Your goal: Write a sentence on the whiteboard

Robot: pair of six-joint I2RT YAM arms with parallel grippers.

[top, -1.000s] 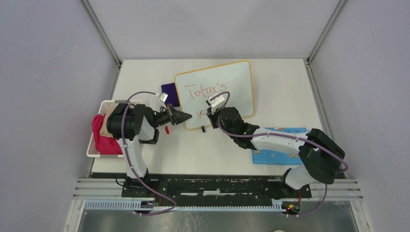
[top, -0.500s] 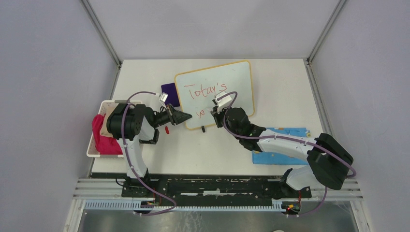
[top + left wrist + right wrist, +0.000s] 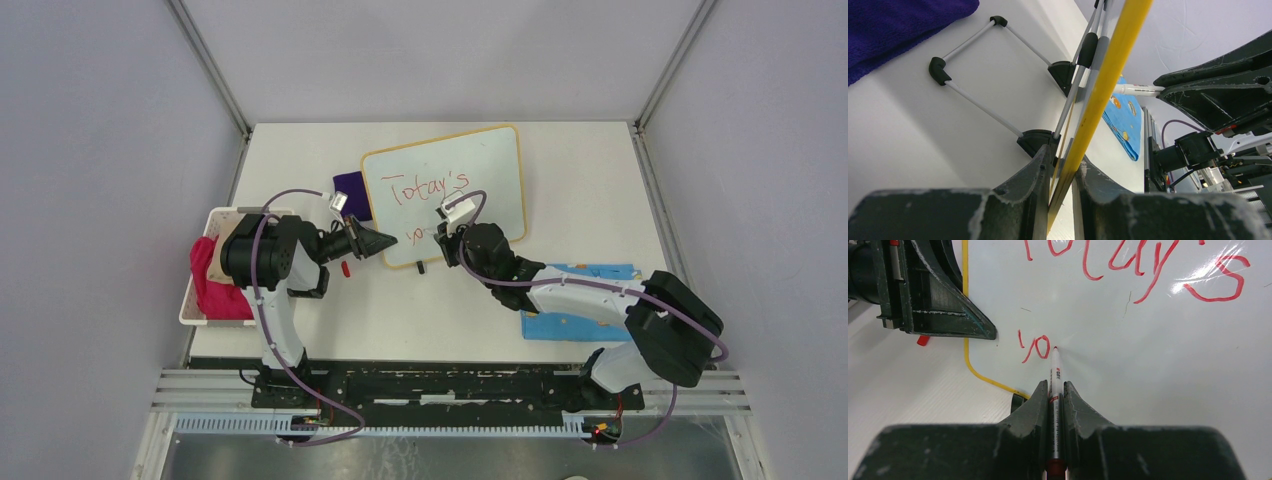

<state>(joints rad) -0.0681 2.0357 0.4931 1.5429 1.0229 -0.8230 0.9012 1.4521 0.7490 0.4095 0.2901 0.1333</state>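
Observation:
The whiteboard [image 3: 480, 165], white with a yellow frame, leans on its wire stand at the table's middle back. Red writing on it reads "Totay's" [image 3: 427, 186] with "yo" [image 3: 1034, 346] begun below. My left gripper [image 3: 388, 243] is shut on the whiteboard's yellow left edge [image 3: 1098, 95], near its lower corner. My right gripper [image 3: 447, 237] is shut on a white red-ink marker [image 3: 1055, 375]. The marker's tip touches the board just right of the "o". In the left wrist view the marker [image 3: 1135, 89] meets the board from the right.
A purple cloth [image 3: 350, 190] lies behind the board's left side. A red marker cap [image 3: 346, 268] lies under my left gripper. A white basket [image 3: 187, 300] with a pink cloth [image 3: 212, 285] stands at the left edge. A blue patterned cloth [image 3: 555, 325] lies under my right arm.
My right gripper moved right along the board with the marker, and the "yo" now shows beside the tip. My left gripper has held the board's edge without moving.

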